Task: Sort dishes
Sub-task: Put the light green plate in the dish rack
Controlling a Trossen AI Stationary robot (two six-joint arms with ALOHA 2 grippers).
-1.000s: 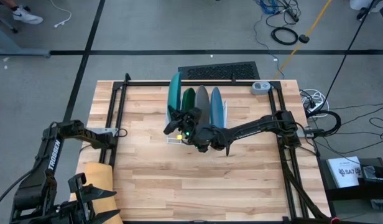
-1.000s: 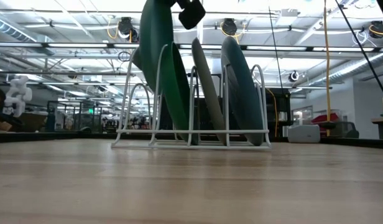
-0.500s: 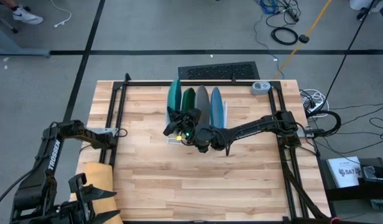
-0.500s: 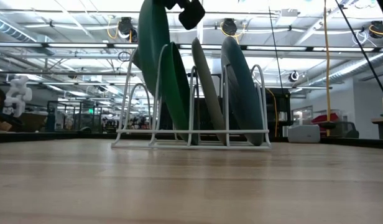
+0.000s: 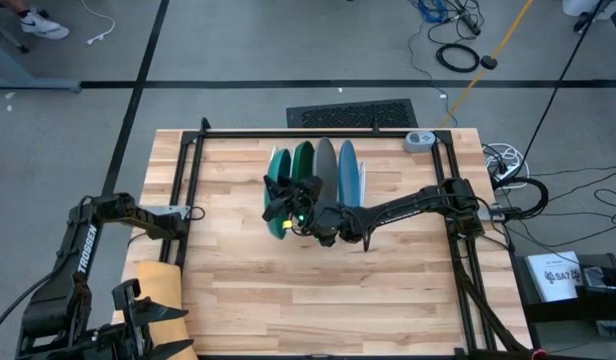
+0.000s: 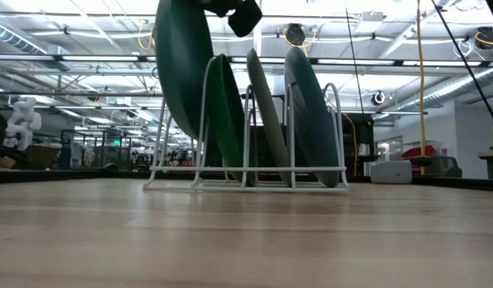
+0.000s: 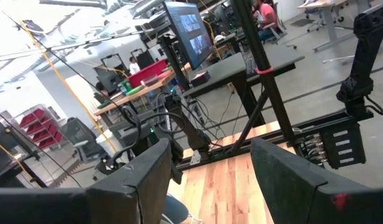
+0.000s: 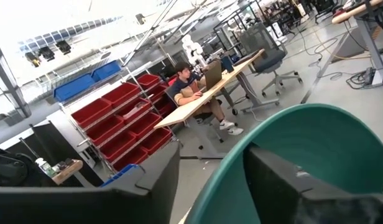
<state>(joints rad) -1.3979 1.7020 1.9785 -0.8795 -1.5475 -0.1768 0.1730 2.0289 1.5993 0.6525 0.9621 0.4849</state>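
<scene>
Wooden table (image 5: 238, 290), white rack (image 6: 246, 172) at its far middle. Right hand (image 5: 284, 195) has let go of the teal plate (image 6: 181, 72), tilted over the rack's end slot beside the dark green plate (image 6: 228, 112). Likely next: ease it upright, then back away. Left hand (image 7: 210, 186) spread, parked at the near corner.

White wire rack (image 6: 246, 172) upright mid-tabletop (image 5: 388, 290); yellow cloth (image 5: 153, 285) at near left corner; seated person (image 8: 190, 87) at desk beyond.
</scene>
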